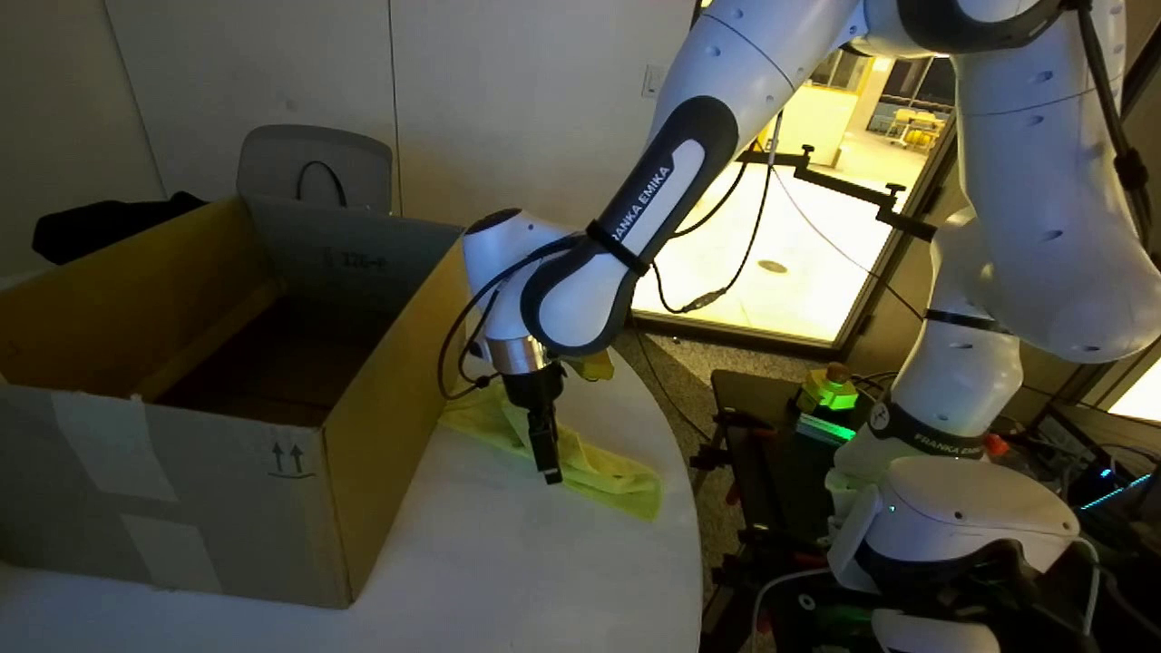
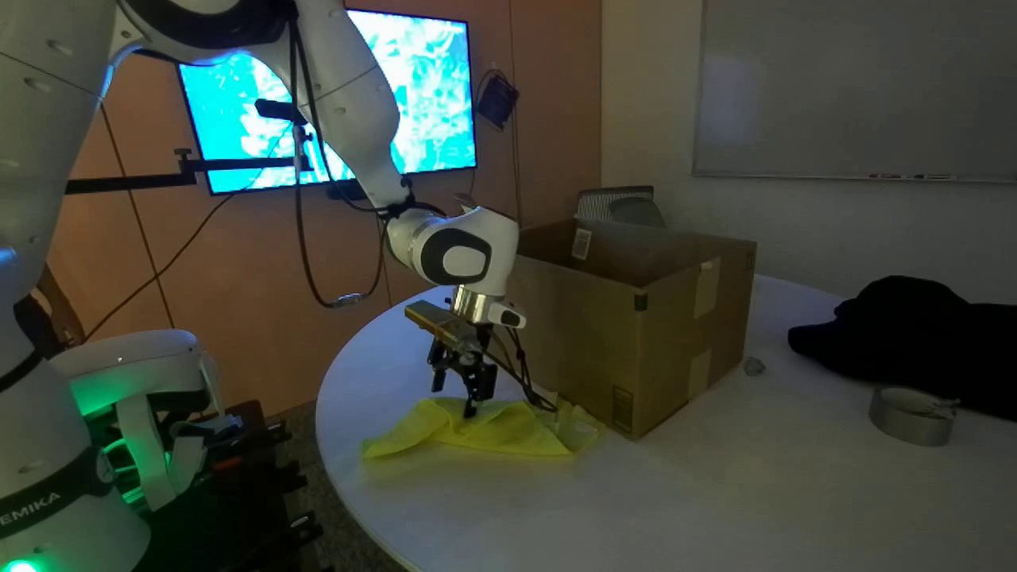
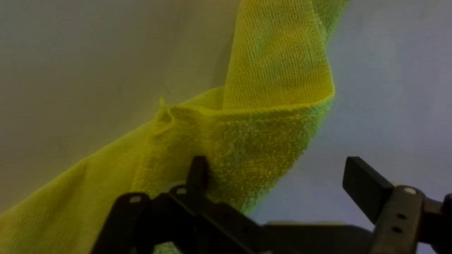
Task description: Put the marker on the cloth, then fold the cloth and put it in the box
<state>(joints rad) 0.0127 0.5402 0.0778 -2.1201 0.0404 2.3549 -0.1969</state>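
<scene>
Blurry gripper (image 3: 277, 171), cloth (image 3: 243, 141) partly behind it

The white arm (image 1: 753, 63) bears FRANKA EMIKA lettering (image 1: 948, 444), black cables (image 2: 299, 222) and a black end effector (image 2: 454, 400).

Dim overall, yellow glare off the far floor (image 1: 807, 295), bright cyan screen (image 2: 435, 87), murky, grainy wrist view

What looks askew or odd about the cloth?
The cloth lies crooked: in the wrist view, its layers fold over at an angle, edges unaligned. I can't make out the marker; the folds may hide it.
</scene>
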